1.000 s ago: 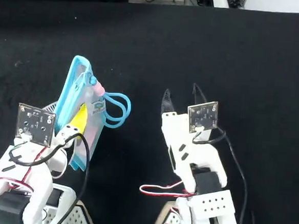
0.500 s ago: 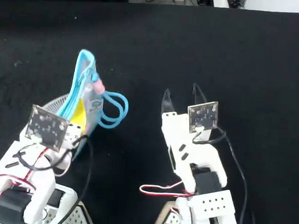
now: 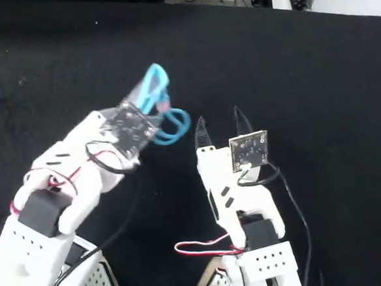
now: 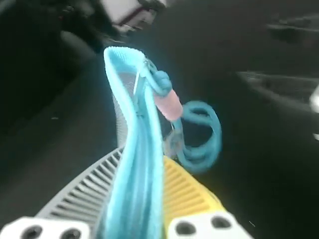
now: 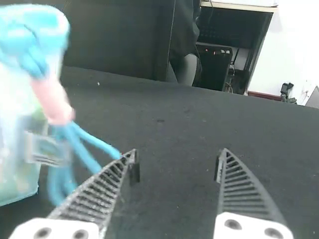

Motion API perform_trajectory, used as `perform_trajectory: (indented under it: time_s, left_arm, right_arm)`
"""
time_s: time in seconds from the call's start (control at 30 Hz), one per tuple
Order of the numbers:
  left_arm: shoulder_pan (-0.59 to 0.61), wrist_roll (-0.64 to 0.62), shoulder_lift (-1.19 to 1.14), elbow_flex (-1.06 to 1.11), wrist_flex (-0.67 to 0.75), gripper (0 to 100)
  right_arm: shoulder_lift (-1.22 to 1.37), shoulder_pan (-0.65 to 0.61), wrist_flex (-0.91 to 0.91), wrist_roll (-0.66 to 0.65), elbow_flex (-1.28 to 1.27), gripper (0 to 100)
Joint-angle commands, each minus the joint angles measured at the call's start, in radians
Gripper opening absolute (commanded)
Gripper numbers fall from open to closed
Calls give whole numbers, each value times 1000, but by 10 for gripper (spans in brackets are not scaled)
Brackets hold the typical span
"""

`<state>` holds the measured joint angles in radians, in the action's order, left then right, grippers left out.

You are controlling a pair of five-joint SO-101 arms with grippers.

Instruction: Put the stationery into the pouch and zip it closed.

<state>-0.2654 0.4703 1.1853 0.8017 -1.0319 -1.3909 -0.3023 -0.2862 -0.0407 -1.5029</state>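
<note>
Since a second ago my left arm (image 3: 70,174) has swung from the near left out toward the middle of the surface (image 3: 313,66), taking the pouch (image 3: 154,88) with it. Over the same time my right arm (image 3: 245,199) has edged a little to the left.

My left pincer (image 4: 143,162) is clamped on the pouch, with the grey finger on one face and the yellow finger on the other. The pale blue pouch stands on edge between them, its zip edge running away from my wrist. A pink bead (image 4: 168,105) sits near the far end of the zip, and from it a blue cord loop (image 4: 205,133) hangs off to the right.

From above, the pouch's far end pokes out beyond my left wrist, and the cord loop lies just left of my right pincer (image 3: 216,120). My right pincer is spread apart, well above the black surface and pointing far. The pouch is just to its left, close to that pincer's left finger. Whether the pouch's lower edge touches the surface I cannot tell.
</note>
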Motion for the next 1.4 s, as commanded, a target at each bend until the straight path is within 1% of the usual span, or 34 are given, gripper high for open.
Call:
perform_trajectory:
  time_s: [0.0, 0.07, 0.17, 0.33, 0.4, 0.5, 0.57, 0.67, 0.8, 1.0, 1.07, 1.2, 1.37]
  left_arm:
    - [-93, 0, -37, -19, -71, 30]
    - [-94, -12, -31, -4, -63, 30]
    - [-97, -72, -31, 24, -40, 30]
    - [-84, -153, -12, 114, 44, 30]
    - [-87, -173, 21, 160, 69, 30]
    - [-94, -175, 104, 228, 103, 30]
    - [-94, -175, 173, 272, 121, 30]
    - [-96, -180, 275, 329, 123, 30]
    - [-87, -230, 351, 364, 120, 30]
    - [-96, -230, 296, 358, 118, 30]
    - [-102, -229, 258, 357, 121, 30]
    - [-156, -226, 184, 357, 123, 30]
    - [-180, -226, 161, 357, 121, 30]
  right_arm:
    - [-16, -18, 20, 2, 8, 250]
    - [-16, -18, 20, 2, 8, 250]
    - [-16, -20, 20, 2, 13, 250]
    - [-18, -23, -2, 3, 19, 250]
    - [-18, -57, -74, -3, 54, 250]
    - [-18, -112, -229, -6, 134, 250]
    - [-18, -126, -270, -6, 160, 250]
    - [-18, -126, -250, -6, 147, 250]
    - [-18, -127, -230, -3, 137, 250]
    - [-18, -133, -226, 2, 139, 250]
    - [-18, -164, -226, -5, 136, 250]
    - [-18, -236, -226, -6, 131, 251]
    - [-18, -235, -224, -6, 131, 251]
